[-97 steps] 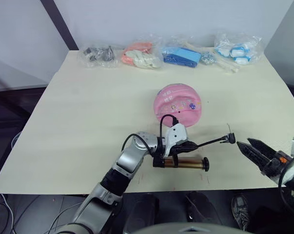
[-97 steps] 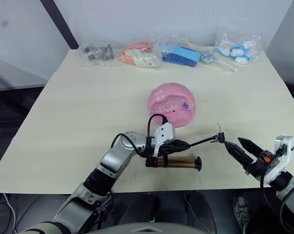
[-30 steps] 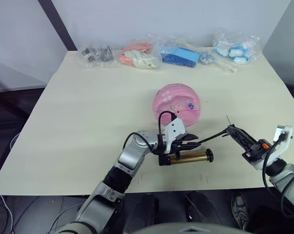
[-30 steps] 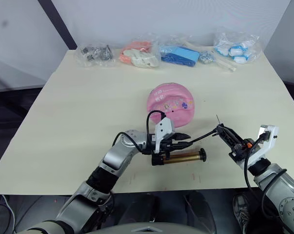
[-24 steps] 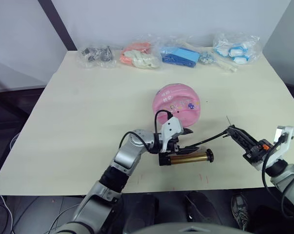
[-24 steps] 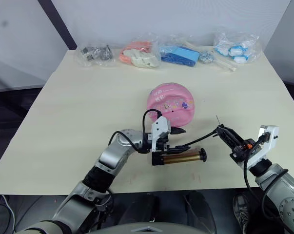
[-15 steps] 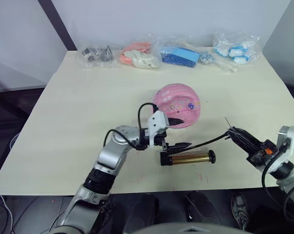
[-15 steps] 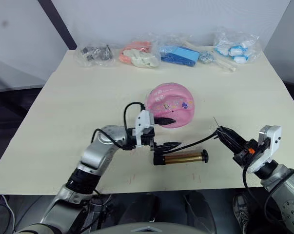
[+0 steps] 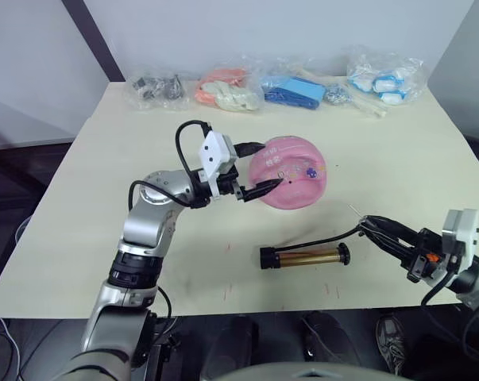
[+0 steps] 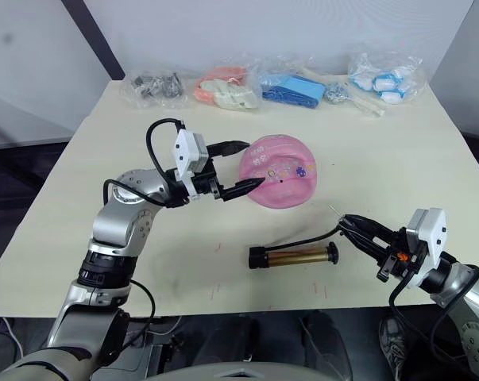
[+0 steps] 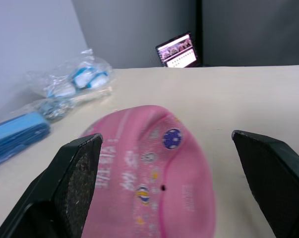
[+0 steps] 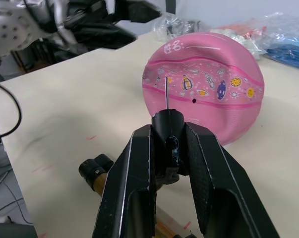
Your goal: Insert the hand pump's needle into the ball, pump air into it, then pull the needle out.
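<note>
The pink ball (image 9: 291, 168) sits dented near the table's middle. My left gripper (image 9: 257, 168) is open at the ball's left side, one finger (image 11: 72, 173) on each flank and apart from the rubber. The hand pump (image 9: 304, 256), gold with black caps, lies flat on the table in front of the ball, with nothing gripping its body. Its black hose (image 9: 330, 236) runs right to my right gripper (image 12: 168, 136), which is shut on the black fitting. The needle (image 12: 166, 93) sticks out past the fingertips towards the ball (image 12: 209, 91), short of it.
Several clear bags line the table's far edge: dark parts (image 9: 160, 86), pink-white items (image 9: 227, 91), blue items (image 9: 295, 91), blue-white items (image 9: 386, 75). The table's front edge (image 9: 223, 309) runs just below the pump. A lit screen (image 11: 178, 49) stands beyond the table.
My left gripper let go of the hose, opened wide and swung up to the ball's left side. The pump stays lying on the table. My right gripper rose slightly with the needle.
</note>
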Motion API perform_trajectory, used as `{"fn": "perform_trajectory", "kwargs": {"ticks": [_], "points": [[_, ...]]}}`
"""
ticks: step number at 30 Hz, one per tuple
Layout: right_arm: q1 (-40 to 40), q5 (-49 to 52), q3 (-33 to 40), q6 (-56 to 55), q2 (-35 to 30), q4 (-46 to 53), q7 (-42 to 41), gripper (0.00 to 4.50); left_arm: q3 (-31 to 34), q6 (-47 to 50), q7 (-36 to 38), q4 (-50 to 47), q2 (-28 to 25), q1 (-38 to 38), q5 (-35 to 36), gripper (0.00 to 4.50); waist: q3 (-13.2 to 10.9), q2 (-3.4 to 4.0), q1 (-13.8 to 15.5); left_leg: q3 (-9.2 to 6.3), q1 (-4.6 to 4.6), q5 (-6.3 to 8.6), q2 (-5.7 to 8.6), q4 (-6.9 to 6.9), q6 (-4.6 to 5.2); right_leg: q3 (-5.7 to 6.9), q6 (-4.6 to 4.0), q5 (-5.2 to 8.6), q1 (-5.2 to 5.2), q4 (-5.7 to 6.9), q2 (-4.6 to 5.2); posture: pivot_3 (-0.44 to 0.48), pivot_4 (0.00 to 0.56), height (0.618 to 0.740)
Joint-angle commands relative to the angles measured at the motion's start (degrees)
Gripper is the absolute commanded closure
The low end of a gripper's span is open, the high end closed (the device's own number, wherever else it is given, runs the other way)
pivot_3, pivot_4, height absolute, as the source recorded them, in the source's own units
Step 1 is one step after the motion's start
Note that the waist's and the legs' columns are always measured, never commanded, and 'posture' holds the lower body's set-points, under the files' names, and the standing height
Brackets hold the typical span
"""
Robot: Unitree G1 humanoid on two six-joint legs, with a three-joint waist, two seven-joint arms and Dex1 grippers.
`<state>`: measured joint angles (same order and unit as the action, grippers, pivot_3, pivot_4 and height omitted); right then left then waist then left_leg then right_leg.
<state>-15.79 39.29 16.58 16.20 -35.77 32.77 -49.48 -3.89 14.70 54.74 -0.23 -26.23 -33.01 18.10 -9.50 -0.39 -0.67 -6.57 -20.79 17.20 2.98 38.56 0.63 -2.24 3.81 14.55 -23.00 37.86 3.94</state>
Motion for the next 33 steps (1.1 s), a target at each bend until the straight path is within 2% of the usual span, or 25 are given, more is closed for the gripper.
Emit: {"fn": "perform_trajectory", "kwargs": {"ticks": [1,12,19,25,33], "points": [[1.1,-0.2,0.2,-1.1,-0.6,0.9,-0.8,4.12,0.4,-1.8,-0.5,3.7,-0.4,-4.2,-1.4,0.05,0.0,-0.03,0.0,-0.01,0.0,0.0,0.0,0.0,0.0,0.01,0.0,0.0,0.0,0.0,0.0,0.0,0.15,0.74],[2.3,-0.5,0.5,0.3,-0.8,1.5,0.7,4.12,-5.0,-5.2,1.5,21.8,2.3,-15.7,-8.2,0.05,-0.1,-0.09,0.0,0.0,-0.11,-0.01,0.04,0.0,-0.01,0.0,0.0,0.0,-0.1,0.0,-0.01,0.0,0.15,0.74],[0.4,-1.6,1.1,0.4,-0.4,1.8,2.8,4.12,-6.0,-6.7,2.7,28.6,3.3,-18.8,-10.9,0.05,-0.1,-0.11,-0.2,0.04,-0.14,-0.01,0.06,0.0,-0.01,-0.04,0.0,0.0,-0.15,0.01,0.0,0.0,0.15,0.74],[0.0,-1.5,1.3,0.8,-0.4,1.9,3.9,4.12,-6.1,-6.6,3.2,30.0,3.1,-19.5,-12.2,0.05,-0.1,-0.12,-0.1,0.02,-0.13,-0.01,0.06,0.01,-0.01,-0.04,0.0,0.0,-0.15,0.06,0.0,0.0,0.15,0.74],[0.6,-1.2,0.2,2.2,-0.5,1.9,5.0,4.12,-5.5,-2.2,3.7,25.2,0.8,-18.1,-12.4,0.05,-0.1,-0.12,-0.1,0.02,-0.13,-0.01,0.05,0.02,-0.01,-0.04,0.0,0.0,-0.15,0.06,-0.01,0.0,0.15,0.74]]}}
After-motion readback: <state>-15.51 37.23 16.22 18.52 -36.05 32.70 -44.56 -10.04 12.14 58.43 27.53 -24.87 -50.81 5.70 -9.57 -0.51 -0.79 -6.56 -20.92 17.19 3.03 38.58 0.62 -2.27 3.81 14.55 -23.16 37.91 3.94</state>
